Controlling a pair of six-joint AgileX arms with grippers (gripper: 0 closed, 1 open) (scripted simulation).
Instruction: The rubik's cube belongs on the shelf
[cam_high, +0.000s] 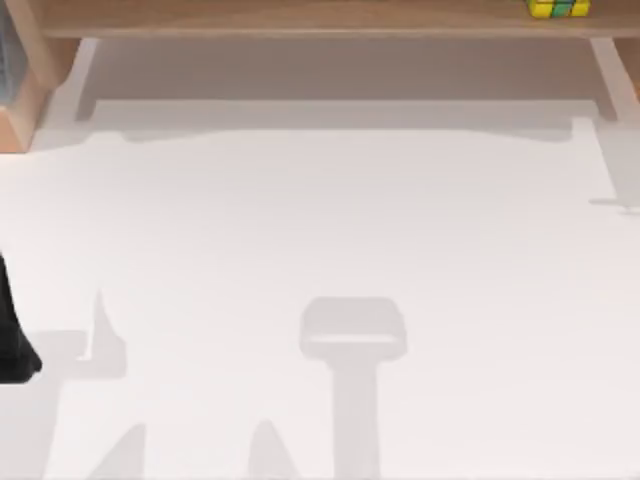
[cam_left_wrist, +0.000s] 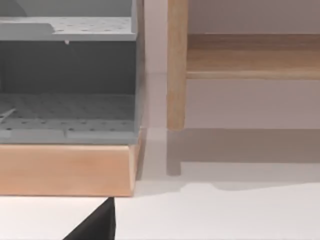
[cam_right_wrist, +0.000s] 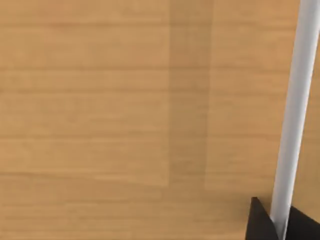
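Looking first at my right gripper (cam_right_wrist: 275, 222), I see in the right wrist view just two dark fingertips at the edge of the picture, with a thin white strip running between them, over a broad face of light-brown wood grain; I cannot tell how wide the jaws stand. My left arm (cam_high: 15, 340) sits at the far left edge of the top view as a dark shape low over the table (cam_high: 320, 250), and a dark tip of the left gripper (cam_left_wrist: 97, 225) shows in the left wrist view; I cannot tell its opening either. Beyond that tip stands a grey perforated rack (cam_left_wrist: 67, 75) on a light wooden base (cam_left_wrist: 67, 167), and just beside it an upright wooden support (cam_left_wrist: 176, 65) of the shelf (cam_high: 300, 18), with the shelf's board running off behind it. In the top view the shelf spans the far edge of the table, its slanting side supports coming down at both ends. The rubik's cube (cam_high: 559, 8) rests on the shelf board toward the right end, yellow, green and blue squares showing.
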